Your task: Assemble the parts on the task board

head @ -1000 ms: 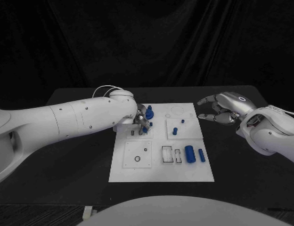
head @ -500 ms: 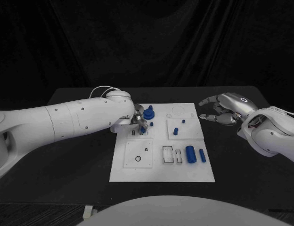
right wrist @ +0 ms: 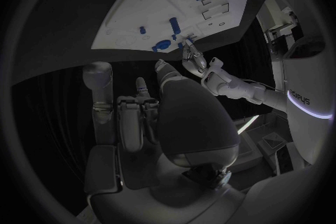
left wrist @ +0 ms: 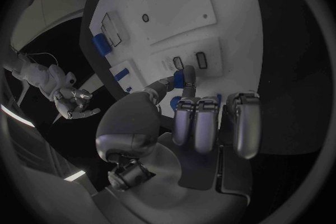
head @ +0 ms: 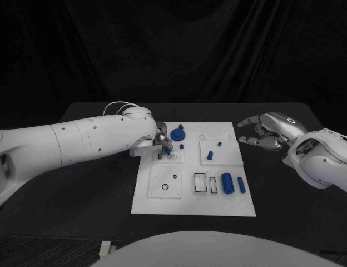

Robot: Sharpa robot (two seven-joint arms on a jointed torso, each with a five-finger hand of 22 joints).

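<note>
My left robot hand [head: 162, 139] pinches a small blue plastic peg [left wrist: 186, 75], upright just above the slots at the white task board's [head: 193, 194] far-left corner. Right robot hand [head: 263, 132], empty with fingers loosely apart, hovers beyond the board's right edge.

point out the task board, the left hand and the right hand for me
task board [head: 191, 200]: head view, bare near part.
left hand [head: 163, 139]: head view, middle of hand.
right hand [head: 263, 129]: head view, middle of hand.

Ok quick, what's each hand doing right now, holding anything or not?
Left hand: pinching a small blue part over the task board.
Right hand: holding nothing, fingers loosely curled and apart, off the board's edge.
</note>
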